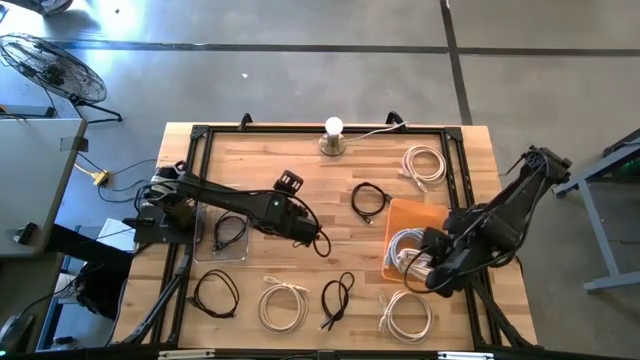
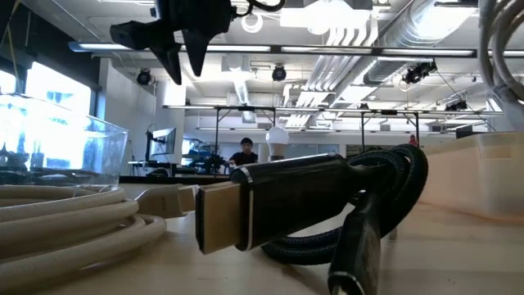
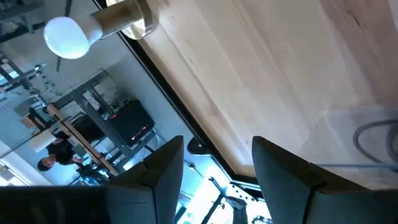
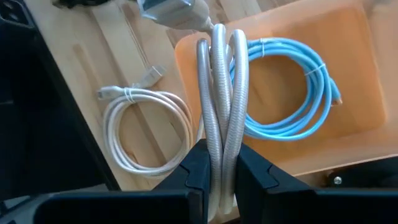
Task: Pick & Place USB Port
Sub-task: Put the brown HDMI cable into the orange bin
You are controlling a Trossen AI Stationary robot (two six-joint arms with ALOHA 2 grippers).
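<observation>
My right gripper [image 4: 217, 177] hangs over the near-left part of the orange tray [image 4: 348, 74] and is shut on a grey-white coiled cable [image 4: 219, 93] with a grey connector [image 4: 171, 11]. In the high view this gripper [image 1: 428, 272] is at the table's right. A light blue cable [image 4: 298, 93] lies coiled flat in the tray. My left gripper [image 1: 315, 240] hangs open over the table's middle with nothing between its fingers [image 3: 214, 180]. The low view shows it from the side [image 2: 182, 53], well above the wood. My right gripper pinches several parallel strands of the grey-white coil [image 4: 217, 146] between its two fingers. The fingers come from above, pointing steeply down, and lie along the strands. The coil reaches on below the fingers, connector end lowest, over the tray's left edge. Whether it touches anything below, I cannot tell.
A clear tray [image 1: 205, 255] at the left holds a black cable [image 1: 228, 232]. Loose coils lie on the wood: black [image 1: 370, 200], [image 1: 215, 293], [image 1: 338, 295] and white [image 1: 425, 162], [image 1: 282, 303], [image 1: 407, 315]. A lamp [image 1: 333, 135] stands at the far edge.
</observation>
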